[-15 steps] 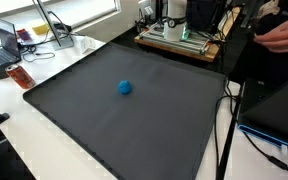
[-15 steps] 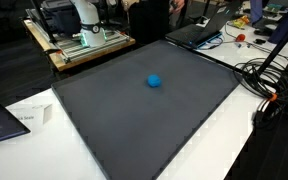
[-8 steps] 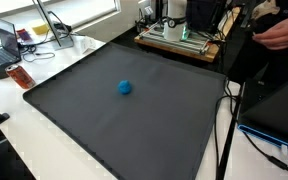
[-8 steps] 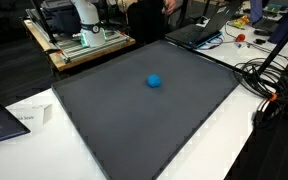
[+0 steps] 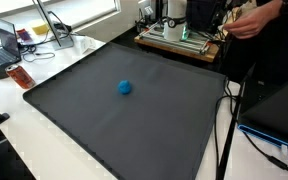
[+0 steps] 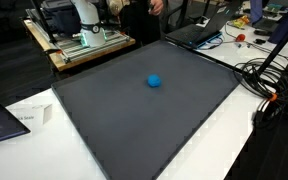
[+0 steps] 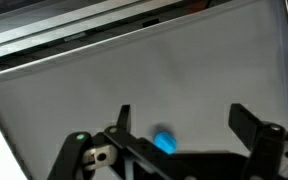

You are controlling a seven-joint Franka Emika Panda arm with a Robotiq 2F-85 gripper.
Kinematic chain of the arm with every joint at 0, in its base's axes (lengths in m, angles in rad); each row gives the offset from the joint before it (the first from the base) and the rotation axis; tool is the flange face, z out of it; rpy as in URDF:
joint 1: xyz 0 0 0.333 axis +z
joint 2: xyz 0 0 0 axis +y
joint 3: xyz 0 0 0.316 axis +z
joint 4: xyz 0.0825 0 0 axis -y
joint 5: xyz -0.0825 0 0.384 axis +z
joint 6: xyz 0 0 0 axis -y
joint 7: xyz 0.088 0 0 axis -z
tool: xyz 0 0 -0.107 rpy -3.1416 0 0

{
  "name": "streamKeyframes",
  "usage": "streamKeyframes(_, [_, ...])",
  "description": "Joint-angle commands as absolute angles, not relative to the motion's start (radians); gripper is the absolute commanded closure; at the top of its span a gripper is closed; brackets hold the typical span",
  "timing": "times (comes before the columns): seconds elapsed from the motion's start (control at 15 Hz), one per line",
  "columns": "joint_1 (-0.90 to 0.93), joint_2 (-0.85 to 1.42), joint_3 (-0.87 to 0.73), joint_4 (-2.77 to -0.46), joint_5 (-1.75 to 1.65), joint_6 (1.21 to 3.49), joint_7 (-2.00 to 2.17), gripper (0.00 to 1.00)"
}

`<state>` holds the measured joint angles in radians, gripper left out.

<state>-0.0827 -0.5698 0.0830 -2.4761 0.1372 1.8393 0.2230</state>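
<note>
Gripper: the gripper (image 7: 184, 122) has its jaws spread wide apart with nothing between them. It shows only in the wrist view, and neither exterior view catches it.
Fingers: two dark fingers (image 7: 123, 117) rise from the lower edge of the wrist view, touching nothing.
Ball: the small blue ball (image 7: 164, 142) appears in the gap between the fingers, but it lies on the surface below, well apart from them. In both exterior views the ball (image 5: 125, 87) (image 6: 155, 81) sits alone near the middle of the mat.
Mat: a large dark mat (image 5: 134, 130) (image 6: 134, 130) covers most of the white table (it reads pale grey in the wrist view (image 7: 184, 70)).
Robot base: the white base (image 5: 174, 12) (image 6: 87, 18) stands on a wooden stand (image 5: 179, 42) at the far edge of the mat.
Surroundings: a laptop (image 5: 2, 50) and an orange thing (image 5: 21, 76) lie off one side of the mat. Cables (image 6: 264, 85) trail off another corner.
Changed: a person's hand (image 5: 234, 27) behind the stand has shifted from the picture's edge towards the stand over the last second.
Unchanged: the ball lies exactly where it did a second ago, and the mat has not moved.
Reading: the only motion is off the mat, so it does not bear on the ball. The ball looks untouched, with no contact made yet.
</note>
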Motion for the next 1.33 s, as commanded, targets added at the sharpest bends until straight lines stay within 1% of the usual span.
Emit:
streamKeyframes(0.0, [-0.007,-0.579,0.043,-2.460,0.206,1.783,0.147,0.00])
streamKeyframes(0.47, [0.089,-0.581,0.041,-2.413,0.310,1.690,0.043,0.00])
streamKeyframes(0.8, [0.126,-0.571,0.033,-2.353,0.384,1.549,-0.035,0.01])
streamKeyframes(0.93, [0.125,-0.564,0.034,-2.330,0.396,1.507,-0.052,0.11])
streamKeyframes(1.07, [0.120,-0.557,0.032,-2.309,0.402,1.476,-0.067,0.34])
streamKeyframes(1.13, [0.118,-0.553,0.032,-2.301,0.404,1.463,-0.072,0.39])
streamKeyframes(1.27, [0.117,-0.545,0.034,-2.286,0.408,1.442,-0.078,0.44])
